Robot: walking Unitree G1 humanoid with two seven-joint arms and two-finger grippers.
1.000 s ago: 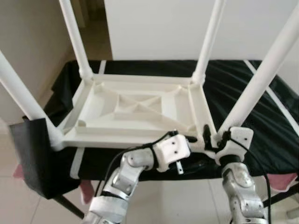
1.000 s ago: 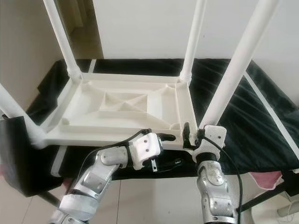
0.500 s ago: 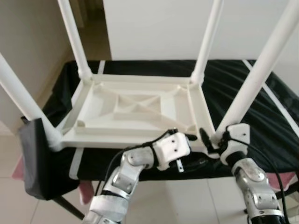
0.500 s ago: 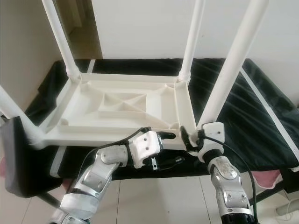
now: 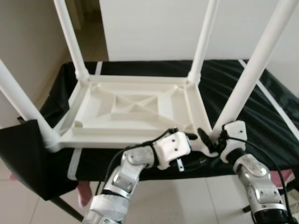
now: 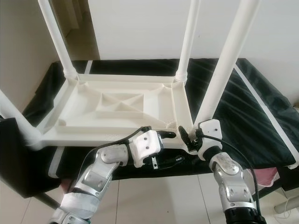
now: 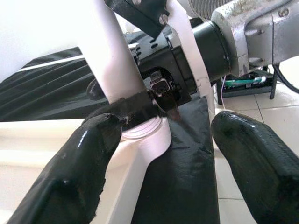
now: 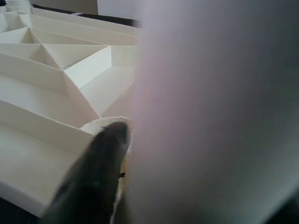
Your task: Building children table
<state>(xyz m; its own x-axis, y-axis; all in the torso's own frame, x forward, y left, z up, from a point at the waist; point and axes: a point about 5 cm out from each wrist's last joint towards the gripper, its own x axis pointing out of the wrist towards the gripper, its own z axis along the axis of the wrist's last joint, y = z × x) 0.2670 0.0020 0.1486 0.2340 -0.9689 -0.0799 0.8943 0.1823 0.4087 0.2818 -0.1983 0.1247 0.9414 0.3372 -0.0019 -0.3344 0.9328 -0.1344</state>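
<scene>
A white children's table (image 5: pixel 135 105) lies upside down on a black-covered work table (image 5: pixel 233 84), its legs pointing up. My right gripper (image 5: pixel 209 139) is shut on the base of the near right leg (image 5: pixel 252 70). In the right wrist view one black finger (image 8: pixel 93 182) presses against that blurred white leg (image 8: pixel 210 116). My left gripper (image 5: pixel 192 149) is open just left of the same corner. Its two fingers (image 7: pixel 84 177) stand wide apart in the left wrist view, with the leg base (image 7: pixel 145 133) between them and apart from both.
The black cloth hangs over the work table's near left corner (image 5: pixel 23 158). Beneath it is light tiled floor (image 5: pixel 187 200). A white wall (image 5: pixel 149 28) stands behind, and a passage opens at the far left. Black cables run along both arms.
My right forearm has swung out to the right while its gripper stays on the leg base. The left gripper holds its place. The camera has shifted slightly.
</scene>
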